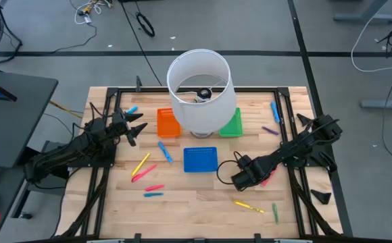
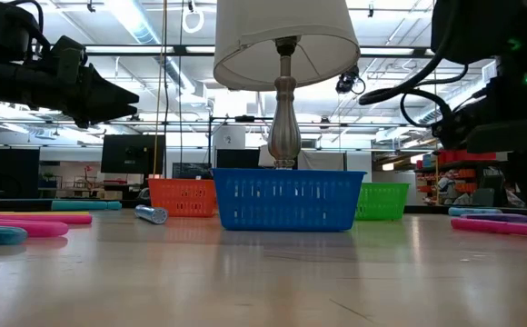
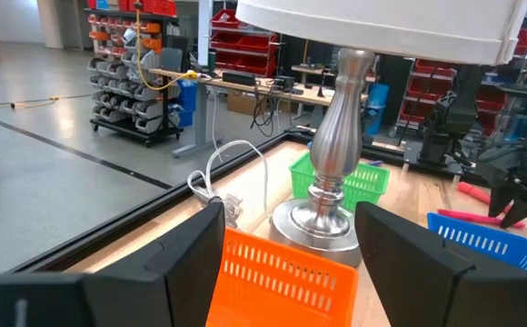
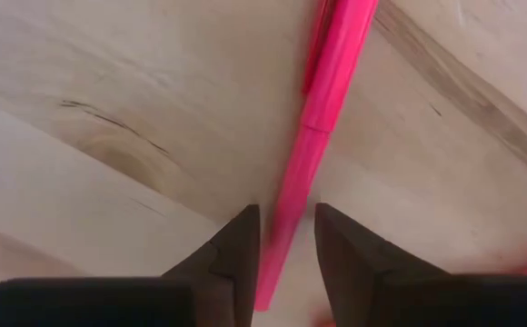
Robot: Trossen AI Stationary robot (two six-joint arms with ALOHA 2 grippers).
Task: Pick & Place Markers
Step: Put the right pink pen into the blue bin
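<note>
A pink marker lies flat on the wooden table, right of the blue tray. My right gripper points down over the marker's end. It is open, one finger on each side of the marker, with a thin gap to each. In the high view this gripper covers most of the marker. My left gripper waits open at the table's left, level, facing the orange tray. More markers lie loose: yellow, red, blue.
A lamp with a white shade stands at the far middle, between the orange tray and the green tray. Loose markers also lie near the front right and at the far right. A black frame runs around the table.
</note>
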